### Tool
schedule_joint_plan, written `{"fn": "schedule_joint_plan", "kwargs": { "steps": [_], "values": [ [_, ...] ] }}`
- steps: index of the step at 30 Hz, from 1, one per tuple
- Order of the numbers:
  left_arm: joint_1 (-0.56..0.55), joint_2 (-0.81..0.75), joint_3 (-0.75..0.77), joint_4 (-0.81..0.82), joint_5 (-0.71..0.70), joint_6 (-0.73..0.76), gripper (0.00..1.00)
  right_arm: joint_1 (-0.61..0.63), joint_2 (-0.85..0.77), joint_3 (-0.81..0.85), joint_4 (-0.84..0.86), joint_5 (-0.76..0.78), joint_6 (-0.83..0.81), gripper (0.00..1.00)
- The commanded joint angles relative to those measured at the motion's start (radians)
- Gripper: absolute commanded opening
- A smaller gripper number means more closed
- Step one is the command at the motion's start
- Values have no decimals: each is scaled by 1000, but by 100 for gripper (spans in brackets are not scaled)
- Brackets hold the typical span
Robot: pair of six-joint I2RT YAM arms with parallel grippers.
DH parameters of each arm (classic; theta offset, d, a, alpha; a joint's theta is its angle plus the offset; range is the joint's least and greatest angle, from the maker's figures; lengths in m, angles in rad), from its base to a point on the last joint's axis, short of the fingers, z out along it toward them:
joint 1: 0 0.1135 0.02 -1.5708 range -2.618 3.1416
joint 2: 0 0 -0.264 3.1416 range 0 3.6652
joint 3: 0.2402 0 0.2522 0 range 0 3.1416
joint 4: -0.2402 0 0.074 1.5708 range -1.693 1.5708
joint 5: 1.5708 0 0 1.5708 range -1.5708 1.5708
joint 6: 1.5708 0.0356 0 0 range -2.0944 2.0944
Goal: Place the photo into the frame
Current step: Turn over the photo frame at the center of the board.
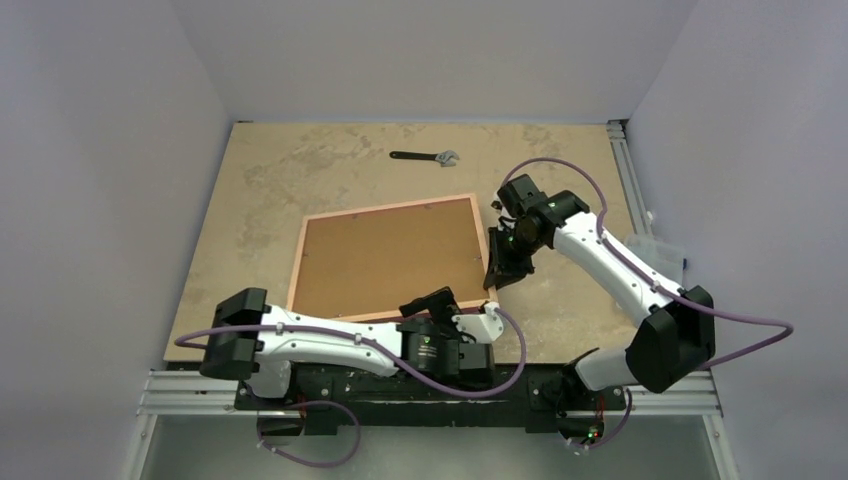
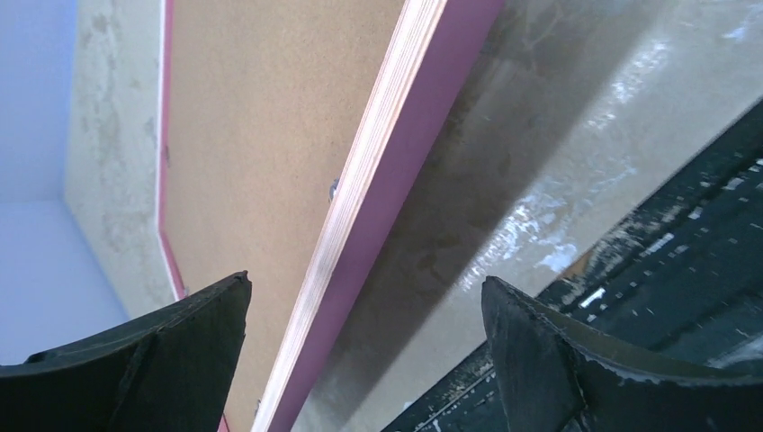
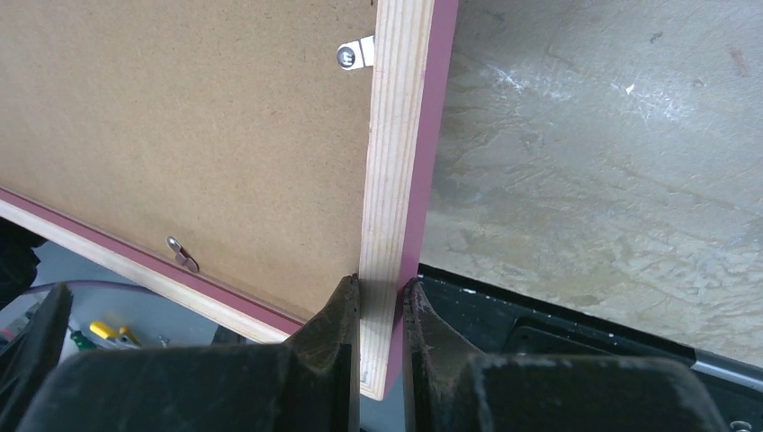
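The frame is face down in the middle of the table, its light wood back and pink edge showing, with a brown backing board set in it. My right gripper is shut on the frame's right rail close to the near corner, one finger on each face. That side seems lifted a little; a shadow lies under the pink edge. My left gripper stands open at the frame's near edge, and the rail passes between its fingers without touching them. The photo is hidden.
A black and silver wrench lies at the back of the table. A clear plastic box sits off the right edge. Several metal clips hold the backing board. Walls close in on three sides.
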Motion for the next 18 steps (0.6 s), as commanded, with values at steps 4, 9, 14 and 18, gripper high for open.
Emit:
{"fn": "schedule_joint_plan", "kwargs": {
  "steps": [4,9,14,18],
  "values": [
    [-8,114,62,-130,-232,-91,93,-4,-84,85,-17,-150,-19,0],
    [-2,177,91,-202,-324,-162,77,-4,-102,88,-26,-168,-15,0],
    [36,200,101,-242,-351,-193,63,-3,-115,67,-17,-185,-15,0],
    [47,196,102,-257,-367,-207,54,-4,-126,55,-7,-193,-11,0]
  ]
}}
